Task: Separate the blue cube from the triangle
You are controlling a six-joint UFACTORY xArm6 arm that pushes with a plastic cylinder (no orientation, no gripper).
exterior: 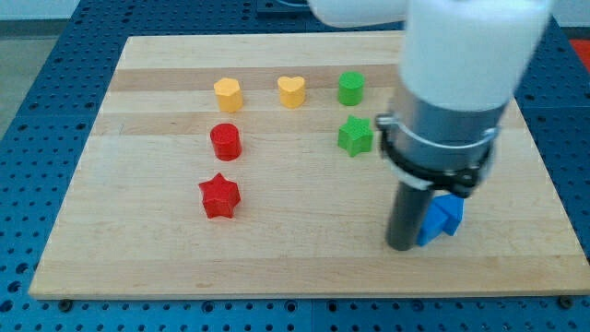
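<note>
We observed my tip resting on the wooden board at the view's lower right, touching or just beside the view's left face of a blue block. The tool was a plain rod with nothing to open or close, so no clamping state applied; it gripped nothing. The blue block showed only in part, since the rod and the arm housing covered its left and upper portions; we could not tell whether it was the cube, the triangle, or both pressed together. This was the principal hazard: if two blue blocks sat in contact behind the rod, a push towards the view's right would probably have carried both along as a pair and left them unseparated. A second hazard was the board's right edge, which lay near; a long push in that direction could have driven a block off the wood. The green star, green cylinder, yellow heart, yellow hexagon, red cylinder and red star stood well apart and were at little risk. We found no brand, label or legible writing.
</note>
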